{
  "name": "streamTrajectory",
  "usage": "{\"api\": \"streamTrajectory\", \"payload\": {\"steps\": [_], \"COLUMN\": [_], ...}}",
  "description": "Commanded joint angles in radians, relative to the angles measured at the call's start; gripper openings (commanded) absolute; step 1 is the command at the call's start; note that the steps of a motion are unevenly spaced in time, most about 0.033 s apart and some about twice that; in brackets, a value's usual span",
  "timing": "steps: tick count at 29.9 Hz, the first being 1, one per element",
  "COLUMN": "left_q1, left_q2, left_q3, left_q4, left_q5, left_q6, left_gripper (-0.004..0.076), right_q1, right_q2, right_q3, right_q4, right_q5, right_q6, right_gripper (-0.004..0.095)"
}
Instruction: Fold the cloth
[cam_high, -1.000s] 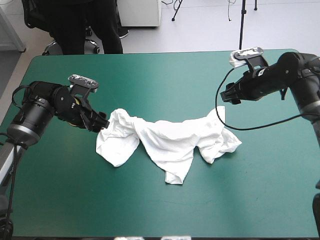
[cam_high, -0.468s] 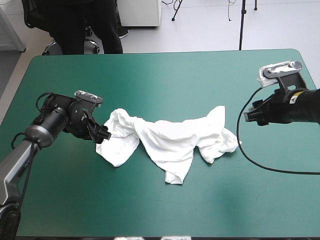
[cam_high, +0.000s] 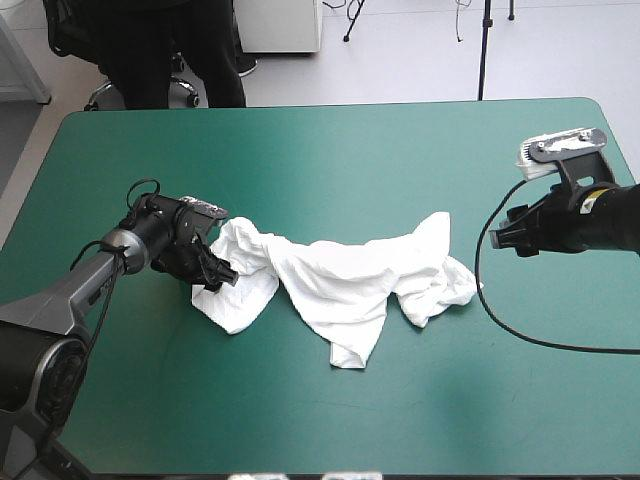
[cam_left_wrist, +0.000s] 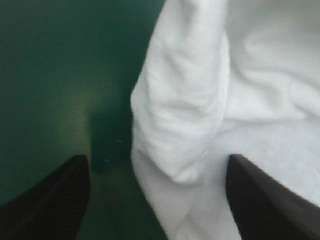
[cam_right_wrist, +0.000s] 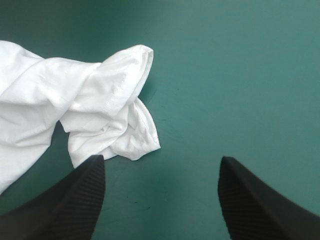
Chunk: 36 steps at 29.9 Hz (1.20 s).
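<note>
The white T-shirt (cam_high: 340, 280) lies crumpled in a long heap across the middle of the teal-green table. My left gripper (cam_high: 222, 272) is low at the heap's left end, open, with a fold of the T-shirt (cam_left_wrist: 185, 120) between its black fingers (cam_left_wrist: 50, 200). My right gripper (cam_high: 502, 232) hovers open to the right of the heap, clear of it. In the right wrist view the T-shirt's right end (cam_right_wrist: 95, 105) lies ahead of the spread fingers (cam_right_wrist: 65, 205), with bare cover in between.
Bare teal-green cover (cam_high: 330, 160) stretches behind the heap toward the far edge, and more lies in front of it (cam_high: 300, 420).
My left gripper has slid right and lower into the T-shirt's left end. My right gripper pulled back to the right, away from the heap.
</note>
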Motion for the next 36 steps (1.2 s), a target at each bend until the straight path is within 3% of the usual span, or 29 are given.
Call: {"api": "streamTrajectory", "payload": {"steps": [1,7,12,31,36], "left_q1": [-0.002,-0.002,-0.002,-0.002,-0.002], "left_q2": [-0.036,-0.036,-0.036,-0.036,-0.036], "left_q3": [-0.022,-0.022,-0.022,-0.022,-0.022], "left_q4": [-0.027,-0.032,-0.032,-0.02,-0.027], "left_q5": [-0.031,-0.033,-0.035,-0.03,-0.03], "left_q6": [-0.004,-0.004,-0.004,-0.004,-0.008], "left_gripper": [0.0405,0.015,-0.001,-0.0009,-0.0009], "right_q1": [-0.007,-0.007,-0.007,0.0,0.029], "right_q2": [-0.006,0.058,0.165,0.482,0.533], "right_q3": [0.018,0.127,0.164,0.178,0.224], "right_q4": [-0.019,-0.02,0.052,0.112,0.117], "right_q5": [-0.055,-0.098,-0.121,-0.158,-0.189], "right_q6": [-0.002,-0.002,-0.04,-0.066,-0.078], "right_gripper": [0.0604,0.0604,0.0604,0.0597,0.0403]}}
